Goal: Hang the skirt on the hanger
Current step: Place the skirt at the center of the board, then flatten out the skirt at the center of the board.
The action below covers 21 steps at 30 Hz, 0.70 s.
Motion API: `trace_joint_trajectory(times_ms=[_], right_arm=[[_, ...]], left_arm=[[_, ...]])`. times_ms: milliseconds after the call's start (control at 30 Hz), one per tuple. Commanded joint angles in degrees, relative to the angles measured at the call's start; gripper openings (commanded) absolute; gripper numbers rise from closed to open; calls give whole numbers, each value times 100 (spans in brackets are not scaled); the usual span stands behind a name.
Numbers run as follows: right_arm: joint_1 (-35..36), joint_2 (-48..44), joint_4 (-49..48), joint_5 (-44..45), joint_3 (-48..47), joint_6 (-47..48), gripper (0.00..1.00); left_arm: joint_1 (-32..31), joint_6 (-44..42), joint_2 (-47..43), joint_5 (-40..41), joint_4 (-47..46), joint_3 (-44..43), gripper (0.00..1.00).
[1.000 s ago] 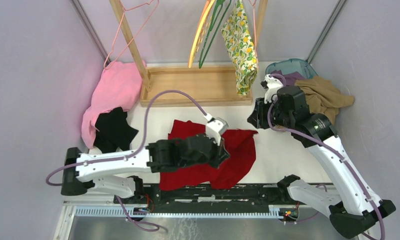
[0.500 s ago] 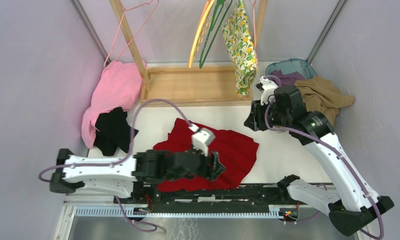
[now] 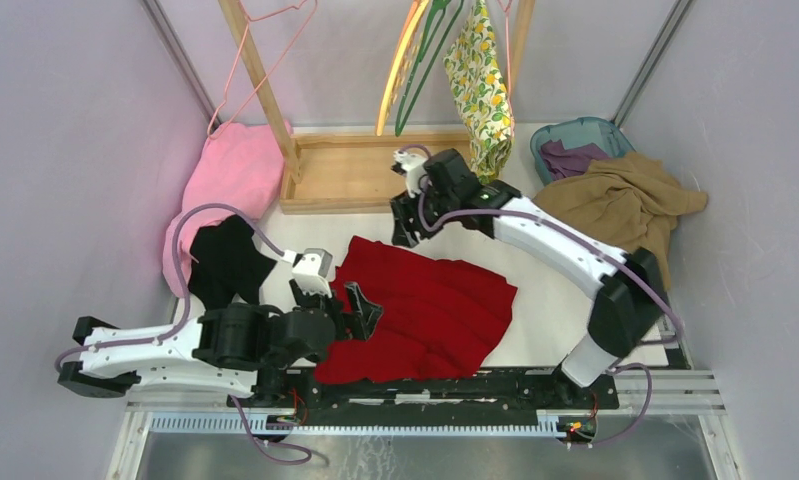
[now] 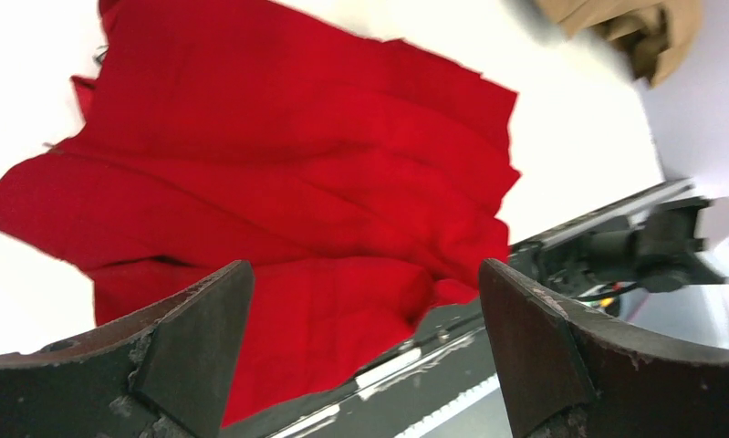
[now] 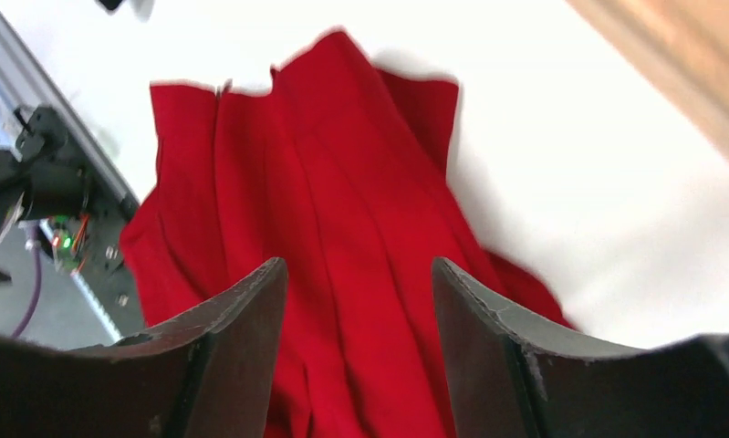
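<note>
Left gripper point(image 4: 365, 274): jaws wide apart, empty. Right gripper point(image 5: 359, 274): jaws apart, empty. Wrist views show red garment point(image 4: 278, 182) beneath. Top view alone shows skirt point(image 3: 482, 90) hanging on hanger point(image 3: 508, 55) above wooden rack point(image 3: 375, 170). Versus second ago: left jaws opened, arm drawn back; right arm swung left from basket point(image 3: 575, 135).

We see bright, even overhead light; the white desk point(image 5: 570, 164) blows out in both slightly blurred wrist views.

White arms point(image 3: 560, 243), black joints point(image 3: 240, 335), scuffed dark fingers point(image 4: 192, 351).
</note>
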State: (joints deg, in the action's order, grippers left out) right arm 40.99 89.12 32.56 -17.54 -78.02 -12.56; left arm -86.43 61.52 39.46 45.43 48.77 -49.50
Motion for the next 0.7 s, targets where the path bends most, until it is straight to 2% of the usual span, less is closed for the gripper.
trace_joint_trajectory(times_ms=[0,267,433,667], right_arm=[[126,988,-1096,32,-978,302,66],[446,2661,-1192,76,-2319,157,66],[672,2962,-1084,471,-2678,-38,68],[1096,3348,-260,1626,-3243,131,68]], left_arm=[[28,729,-22,325,372,257,99],[28,800,-355,230,312,542,99],[36,779,-446,238,378,554,99],[30,758,-708,232,434,629,99]])
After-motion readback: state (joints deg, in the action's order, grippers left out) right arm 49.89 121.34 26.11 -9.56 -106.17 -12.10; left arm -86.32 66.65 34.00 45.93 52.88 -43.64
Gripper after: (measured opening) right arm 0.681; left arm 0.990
